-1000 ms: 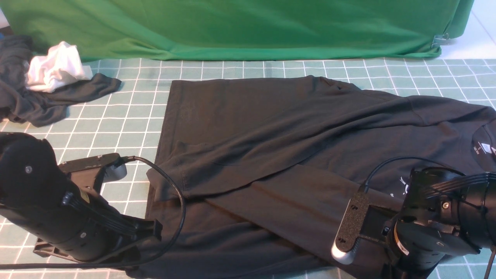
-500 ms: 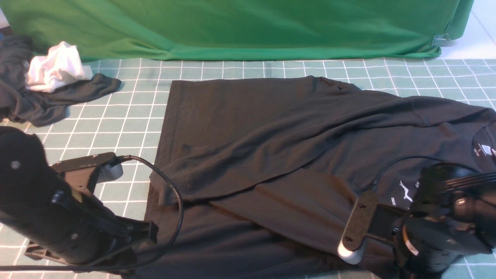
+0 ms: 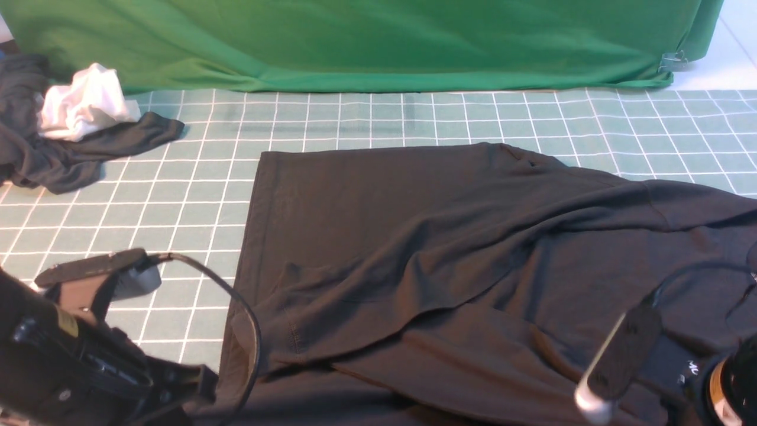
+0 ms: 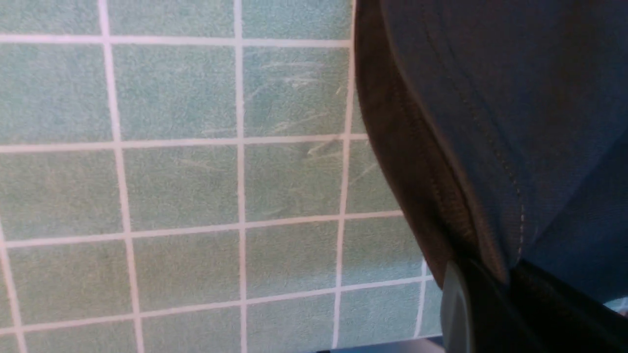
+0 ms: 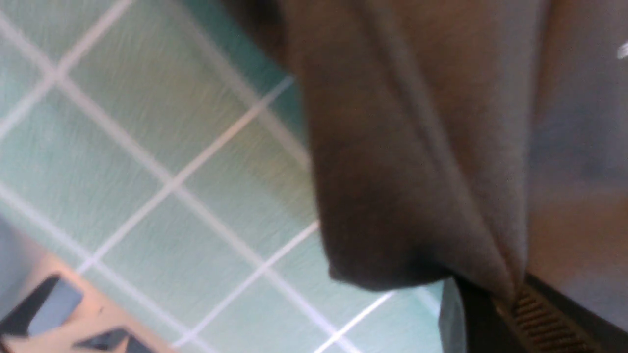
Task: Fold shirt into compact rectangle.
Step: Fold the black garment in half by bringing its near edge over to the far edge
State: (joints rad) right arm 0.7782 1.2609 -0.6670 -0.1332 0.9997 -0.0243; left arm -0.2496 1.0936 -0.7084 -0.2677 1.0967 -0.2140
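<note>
The bench [image 3: 355,118], covered in a green grid mat, runs back to a green backdrop [image 3: 355,41]. The black shirt [image 3: 414,236] lies spread over the bench's middle and right, reaching past the right edge of the front view, with its far edge flat and fairly straight. One sleeve [image 3: 366,296] is already laid slantwise across the body, so the tucking-in looks begun. No lengthwise or crosswise fold of the body shows yet, and wrinkles remain; most of the work seems left. A dark grey garment [image 3: 59,160] bunched with a white cloth [image 3: 83,109] sits well apart at far left. The left gripper [image 4: 510,289] has its jaws clenched on the stitched hem, and the right gripper [image 5: 505,304] has its jaws clenched on a gathered near edge.
</note>
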